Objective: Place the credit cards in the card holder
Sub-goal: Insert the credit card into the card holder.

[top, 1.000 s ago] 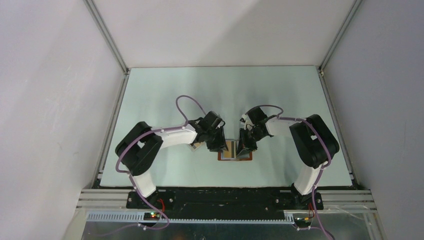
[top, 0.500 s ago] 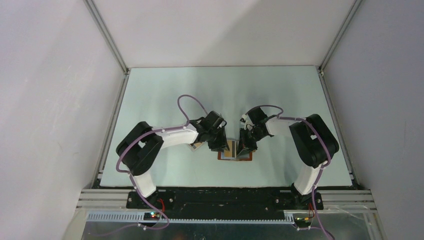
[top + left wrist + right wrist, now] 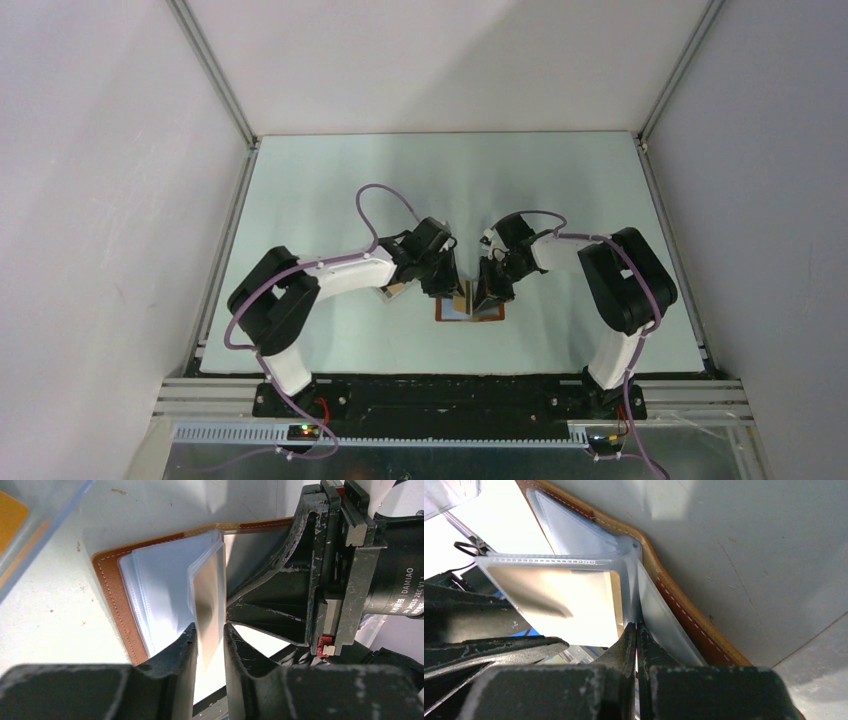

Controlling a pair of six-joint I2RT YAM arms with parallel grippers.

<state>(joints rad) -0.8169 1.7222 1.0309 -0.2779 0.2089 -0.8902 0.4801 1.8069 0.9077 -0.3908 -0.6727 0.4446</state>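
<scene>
**rigwatcher:** Left arm's wrist has crept in toward the middle over the last second, and in the top view the card now stands on edge between the two wrists. The left pincer (image 3: 209,647) is narrow, closing on one credit card (image 3: 207,595) at its lower end. The card's far edge looks partway into a pocket of the card holder (image 3: 112,600), which lies open on the surface (image 3: 749,555).

**yam_fan:** And the right pincer (image 3: 636,640) is clamped tight on a clear sleeve (image 3: 621,555), propping it up. More orange shows in the plastic box (image 3: 45,525) off to the left.

**rigwatcher:** My worry is that the card corner snags the sleeve lip and buckles it.

**yam_fan:** Or the thin plastic slips out of the right grip and the page flops over. Nothing else pins the holder, so a hard push could slide it. Those two wrists are also really close, so a bump seems possible.
</scene>
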